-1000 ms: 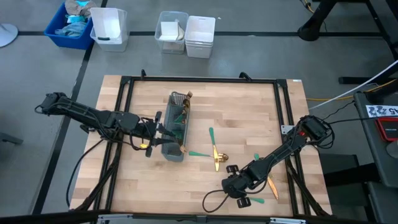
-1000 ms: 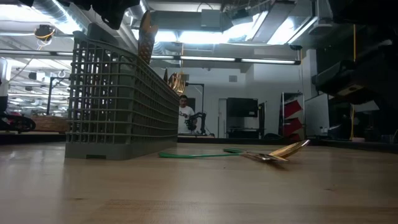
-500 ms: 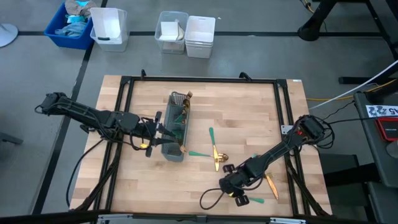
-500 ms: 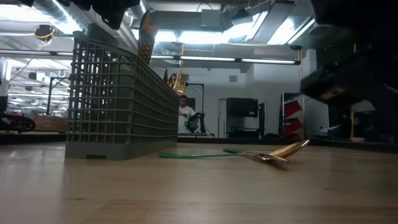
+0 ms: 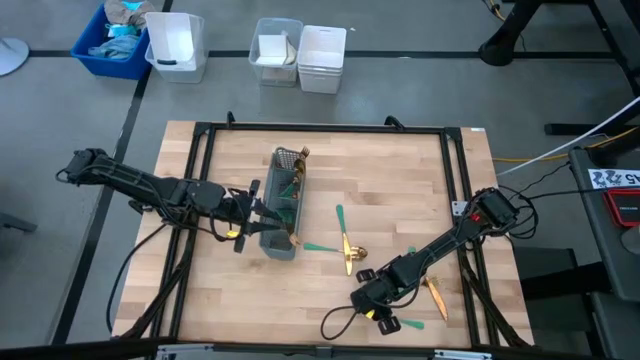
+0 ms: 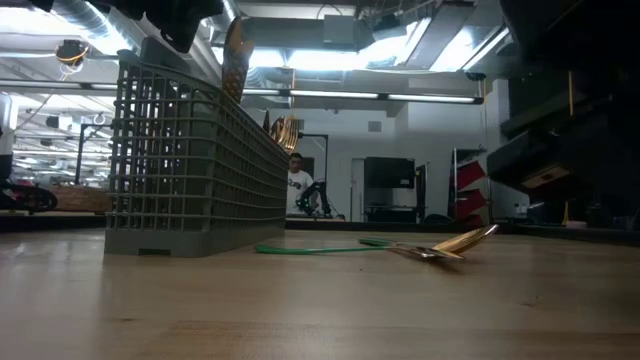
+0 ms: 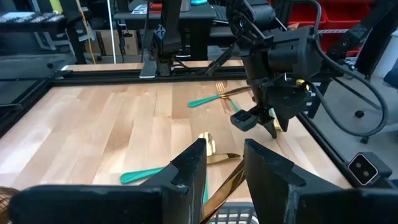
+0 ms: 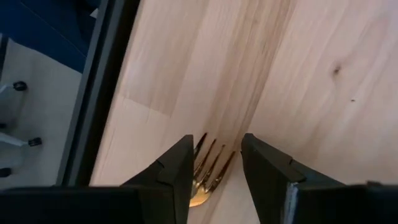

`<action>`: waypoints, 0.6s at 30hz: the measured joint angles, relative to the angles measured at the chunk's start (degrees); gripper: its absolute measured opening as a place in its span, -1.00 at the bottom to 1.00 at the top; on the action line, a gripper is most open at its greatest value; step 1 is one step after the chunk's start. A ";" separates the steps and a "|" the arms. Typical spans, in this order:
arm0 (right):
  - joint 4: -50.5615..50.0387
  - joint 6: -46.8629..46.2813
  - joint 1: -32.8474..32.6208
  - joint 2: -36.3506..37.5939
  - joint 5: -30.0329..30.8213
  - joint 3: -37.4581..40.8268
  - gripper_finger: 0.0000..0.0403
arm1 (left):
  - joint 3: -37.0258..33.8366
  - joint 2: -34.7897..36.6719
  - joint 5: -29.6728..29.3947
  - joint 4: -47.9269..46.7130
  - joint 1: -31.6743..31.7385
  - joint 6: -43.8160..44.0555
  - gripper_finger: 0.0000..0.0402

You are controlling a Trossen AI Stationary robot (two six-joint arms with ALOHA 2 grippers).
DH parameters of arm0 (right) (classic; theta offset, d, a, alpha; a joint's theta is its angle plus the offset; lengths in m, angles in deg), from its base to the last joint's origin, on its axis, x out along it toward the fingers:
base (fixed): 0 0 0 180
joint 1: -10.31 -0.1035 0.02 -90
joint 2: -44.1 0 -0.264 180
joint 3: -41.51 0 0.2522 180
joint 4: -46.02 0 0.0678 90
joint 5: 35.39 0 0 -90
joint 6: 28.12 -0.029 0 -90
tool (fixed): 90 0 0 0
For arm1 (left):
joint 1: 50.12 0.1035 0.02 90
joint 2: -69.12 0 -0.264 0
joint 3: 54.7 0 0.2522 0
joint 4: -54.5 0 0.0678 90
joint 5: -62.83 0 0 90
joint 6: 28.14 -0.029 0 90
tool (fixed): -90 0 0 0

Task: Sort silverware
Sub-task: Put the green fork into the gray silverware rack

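Right wrist view: my right gripper stands with its two fingers apart, and the gold tines of a fork lie between them on the bare wood, near the black frame rail. The fingers are not yet closed on it. Judged step: picking up a loose fork for sorting. The next move calls for lowering a little, closing on the fork, then carrying it across to the grey basket.

High view, farther off: the right gripper is low over the table's near right part, with a green-handled piece just beside it and a gold knife near. Toward the centre lie more loose silverware, crossing one another. Beyond them the basket holds several pieces upright.

Left wrist view: my left gripper waits at the basket's near end, fingers slightly apart, a gold-coloured piece passing between them; whether they grip it I cannot tell.
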 joint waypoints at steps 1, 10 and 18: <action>-0.13 0.00 0.00 0.00 -0.02 0.00 -0.38 | 0.00 0.00 0.00 0.01 0.00 0.00 -0.51; -0.22 -0.17 0.00 0.00 -0.07 0.00 -0.83 | 0.00 0.00 0.00 0.02 0.00 0.00 -0.51; -0.30 -1.49 0.35 0.15 1.53 -0.04 -0.94 | 0.00 0.94 0.00 0.63 0.00 0.61 -0.51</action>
